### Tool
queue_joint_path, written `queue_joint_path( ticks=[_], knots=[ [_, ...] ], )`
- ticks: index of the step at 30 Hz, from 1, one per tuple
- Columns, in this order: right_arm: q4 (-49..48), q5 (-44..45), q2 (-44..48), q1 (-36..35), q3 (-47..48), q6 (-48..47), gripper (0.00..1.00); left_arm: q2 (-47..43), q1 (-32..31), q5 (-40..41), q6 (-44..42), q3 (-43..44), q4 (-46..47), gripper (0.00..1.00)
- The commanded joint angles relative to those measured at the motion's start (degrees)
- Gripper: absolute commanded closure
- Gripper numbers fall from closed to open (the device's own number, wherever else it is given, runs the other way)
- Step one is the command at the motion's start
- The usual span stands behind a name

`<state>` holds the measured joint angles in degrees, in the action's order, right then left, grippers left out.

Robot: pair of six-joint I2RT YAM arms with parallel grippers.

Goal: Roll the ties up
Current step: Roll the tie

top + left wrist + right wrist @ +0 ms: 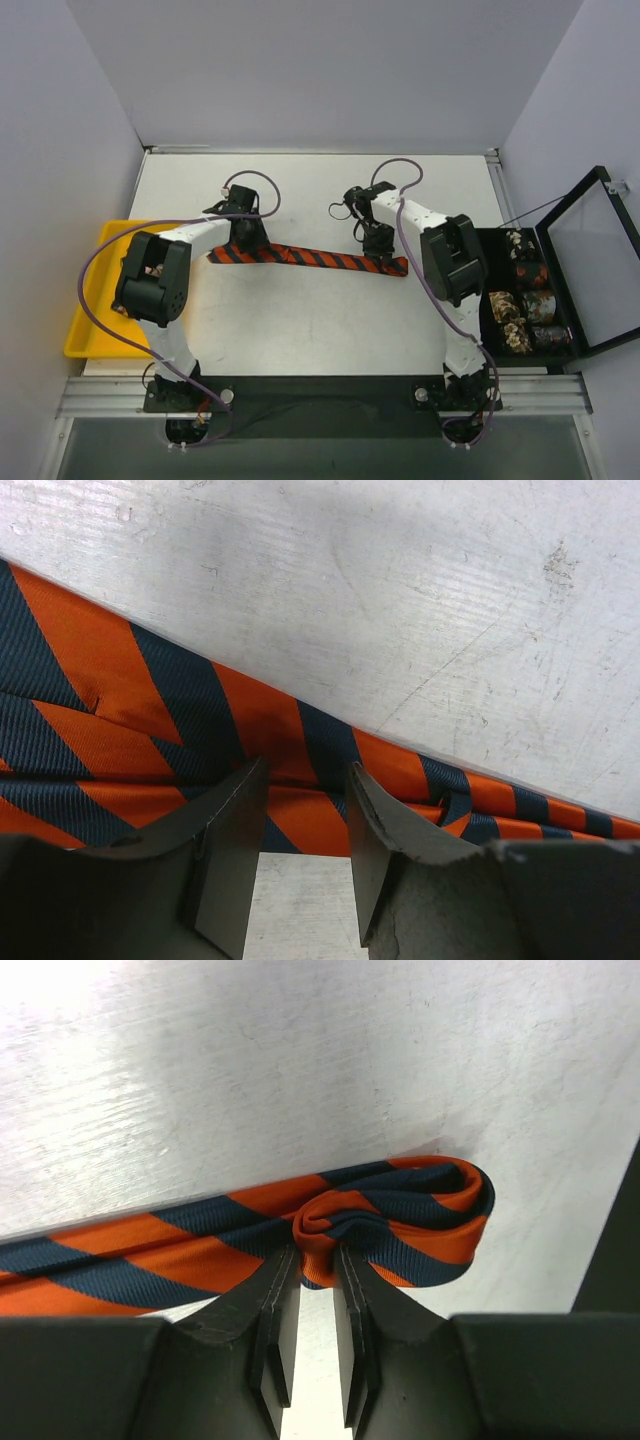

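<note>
The roll is just getting started at the narrow right end of the striped tie [310,257], which is lying stretched across the middle of the worktop [320,320], running from the left arm to the right arm. The right claw [318,1260] is reaching down onto that end, where the fabric is already curling back over itself into a first loose loop. Its jaws are standing only a sliver apart, and the folded edge of the loop is sitting between the fingertips, so it is apparently pinching the tie there. The left claw [305,780] is hovering over the wider left part of the tie with its jaws about half open. Bare worktop is showing in the gap between them, and it is gripping nothing, though I cannot tell whether its tips are pressing the cloth down. Several rolled ties [520,305] are sitting in the black case [500,275] at the right edge, and a yellow tray [85,300] is lying at the left. By my reading, the next move is calling for the right claw to be turning the loop leftward along the tie while the left claw is keeping the fabric flat and straight, since a slack or skewed strip is likely to be giving a lopsided coil.
</note>
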<state>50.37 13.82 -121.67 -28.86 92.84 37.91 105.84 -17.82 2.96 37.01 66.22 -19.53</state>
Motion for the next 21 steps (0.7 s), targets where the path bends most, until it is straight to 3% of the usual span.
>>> queue_joint_path(
  ticks=[1, 9, 21],
  knots=[
    [-1.3, -1.1, 3.5, 1.1, -3.4, 2.3, 0.81, -1.4, 0.4, 0.0, -0.9, -1.1, -2.8, 0.52],
    [-14.8, -6.7, 8.7, 2.1, -17.3, 3.9, 0.82, -1.9, 0.4, -0.2, -1.3, -0.7, -2.8, 0.52],
    [-14.9, -5.1, 17.2, 2.1, -14.1, 0.3, 0.71, -3.2, 0.1, -0.3, -1.9, 1.1, -3.8, 0.52]
  ],
)
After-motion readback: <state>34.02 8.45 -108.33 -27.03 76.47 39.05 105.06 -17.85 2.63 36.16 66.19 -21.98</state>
